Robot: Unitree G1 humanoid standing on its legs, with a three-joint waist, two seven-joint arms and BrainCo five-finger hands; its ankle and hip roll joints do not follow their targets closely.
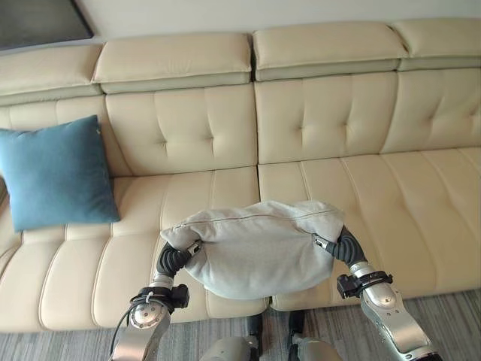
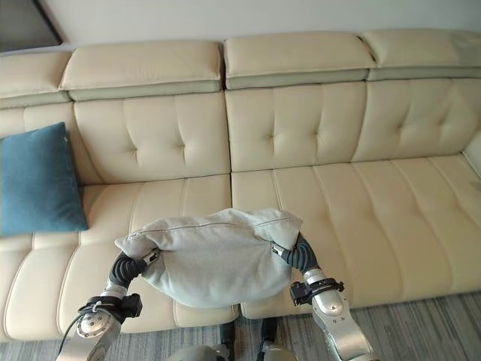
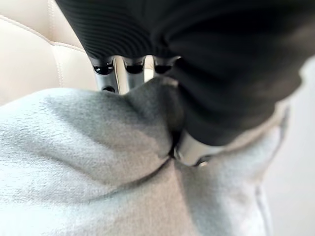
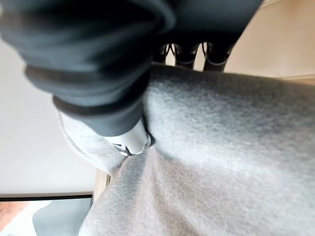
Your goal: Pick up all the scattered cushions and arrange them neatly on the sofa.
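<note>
Grey fabric bulges between both hands: the grey cushion (image 1: 254, 250) is held up over the front edge of the sofa's seat, with the left hand (image 3: 197, 88) pinching one end, thumb dug into the cloth and fingers (image 3: 104, 73) behind it, and the right hand (image 4: 106, 73) clamped on the other end the same way. Beyond it stretches the cream leather sofa (image 1: 361, 195), and a blue cushion (image 1: 54, 172) leans upright against its backrest, well apart at the robot's far left.
</note>
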